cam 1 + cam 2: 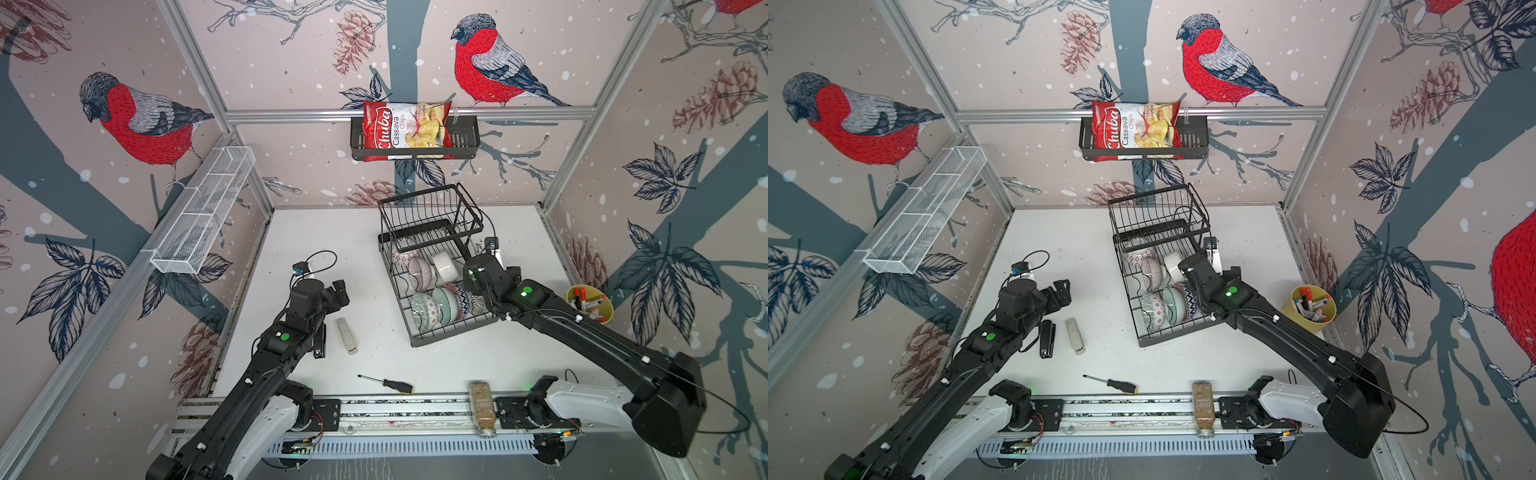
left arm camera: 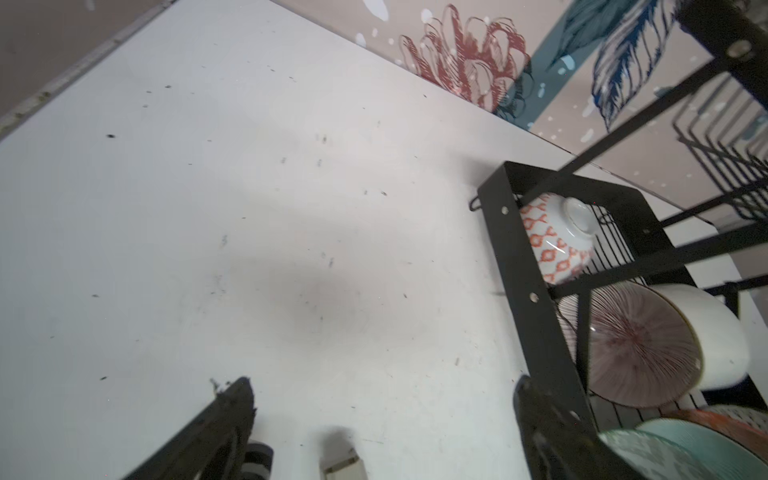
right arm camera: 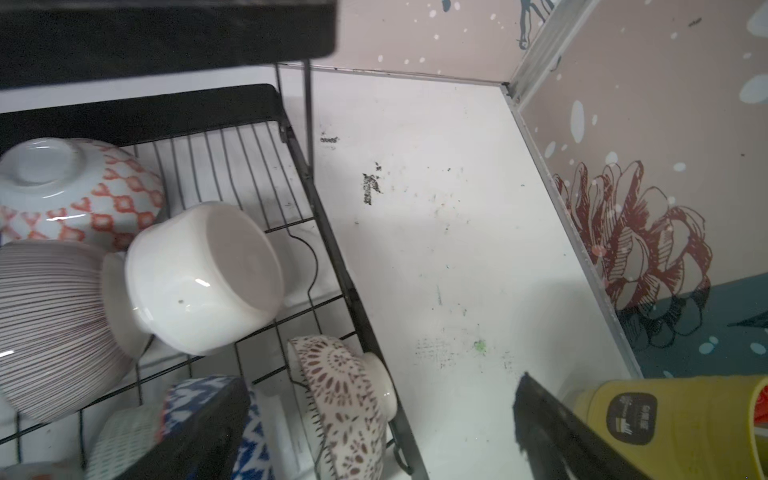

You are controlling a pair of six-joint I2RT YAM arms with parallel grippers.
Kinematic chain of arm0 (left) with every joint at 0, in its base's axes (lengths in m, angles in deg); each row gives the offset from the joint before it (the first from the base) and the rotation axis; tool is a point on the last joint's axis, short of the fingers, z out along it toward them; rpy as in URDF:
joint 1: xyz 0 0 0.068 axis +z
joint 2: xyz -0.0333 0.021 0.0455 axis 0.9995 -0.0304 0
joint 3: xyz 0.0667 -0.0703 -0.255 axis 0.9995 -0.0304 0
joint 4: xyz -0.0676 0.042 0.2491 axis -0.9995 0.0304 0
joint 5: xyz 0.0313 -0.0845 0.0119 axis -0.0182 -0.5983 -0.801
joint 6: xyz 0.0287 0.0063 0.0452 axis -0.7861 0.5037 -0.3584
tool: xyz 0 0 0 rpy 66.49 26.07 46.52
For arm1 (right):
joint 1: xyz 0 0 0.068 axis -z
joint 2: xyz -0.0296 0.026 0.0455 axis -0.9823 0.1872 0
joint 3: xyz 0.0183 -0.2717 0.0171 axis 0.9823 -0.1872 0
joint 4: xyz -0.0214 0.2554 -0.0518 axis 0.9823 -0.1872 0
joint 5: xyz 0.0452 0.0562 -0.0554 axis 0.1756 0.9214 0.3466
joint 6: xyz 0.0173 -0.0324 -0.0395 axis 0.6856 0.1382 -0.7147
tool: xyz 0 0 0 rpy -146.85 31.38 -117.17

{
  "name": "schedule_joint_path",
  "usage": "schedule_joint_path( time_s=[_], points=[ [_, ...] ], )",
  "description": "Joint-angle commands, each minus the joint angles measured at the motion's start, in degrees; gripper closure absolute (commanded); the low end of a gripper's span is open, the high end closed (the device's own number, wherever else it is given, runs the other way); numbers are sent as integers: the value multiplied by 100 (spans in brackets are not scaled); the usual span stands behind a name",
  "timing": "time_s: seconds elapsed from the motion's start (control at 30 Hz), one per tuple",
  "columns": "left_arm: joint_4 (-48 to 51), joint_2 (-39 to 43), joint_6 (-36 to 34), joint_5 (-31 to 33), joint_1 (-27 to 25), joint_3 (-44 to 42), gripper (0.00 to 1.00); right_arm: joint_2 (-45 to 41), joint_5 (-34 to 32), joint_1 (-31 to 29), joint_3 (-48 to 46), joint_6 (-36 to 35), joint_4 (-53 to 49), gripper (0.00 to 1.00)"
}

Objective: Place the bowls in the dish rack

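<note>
A black stapler (image 1: 1047, 338), a cream plastic bar (image 1: 347, 336) and a black-handled screwdriver (image 1: 390, 384) lay on the white counter (image 1: 332, 241) by the left gripper (image 2: 384, 388), wide open and empty. Small patterned and white ceramic bowls (image 1: 442, 301) stood low in the black wire dish rack (image 1: 432, 338), the right gripper (image 3: 380, 382) gaping empty over its edge beside a yellow cup of markers (image 3: 698, 424)

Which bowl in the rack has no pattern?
The white bowl, tipped on its side beside the red-brown striped bowl; every other bowl in the dish rack carries colour or pattern.
</note>
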Motion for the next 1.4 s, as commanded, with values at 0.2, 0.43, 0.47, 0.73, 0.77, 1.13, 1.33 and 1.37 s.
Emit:
schedule_joint_path(
  time_s=[0.2, 0.43, 0.47, 0.73, 0.77, 1.13, 1.33, 1.37],
  points=[
    [-977, -430, 117, 62, 1421, -472, 4, 140, 4, 1162, -462, -358, 1502, 1],
    [-2274, -992, -408, 461, 1630, -912, 4, 595, 277, 2124, -1249, -832, 3105, 1],
    [-2443, -1074, -524, 520, 1625, -932, 4, 675, 625, 2385, -1362, -906, 3349, 1],
    [-3554, -1555, -1225, 753, 1638, -1091, 4, 1005, 1181, 2979, -2471, -1748, 5970, 1],
    [-3615, -1608, -1191, 792, 1638, -1079, 4, 1089, 1198, 2980, -2568, -1875, 6322, 1],
    [-5100, -2246, -1611, 948, 1638, -1546, 4, 1780, 1397, 2890, -3064, -2568, 8323, 0],
    [-5749, -2639, -1864, 695, 1638, -1597, 4, 1653, 1758, 3027, -3601, -2453, 9237, 1],
    [-5912, -2670, -1935, 642, 1637, -1631, 4, 1596, 1766, 3060, -3720, -2416, 9400, 1]
  ],
)
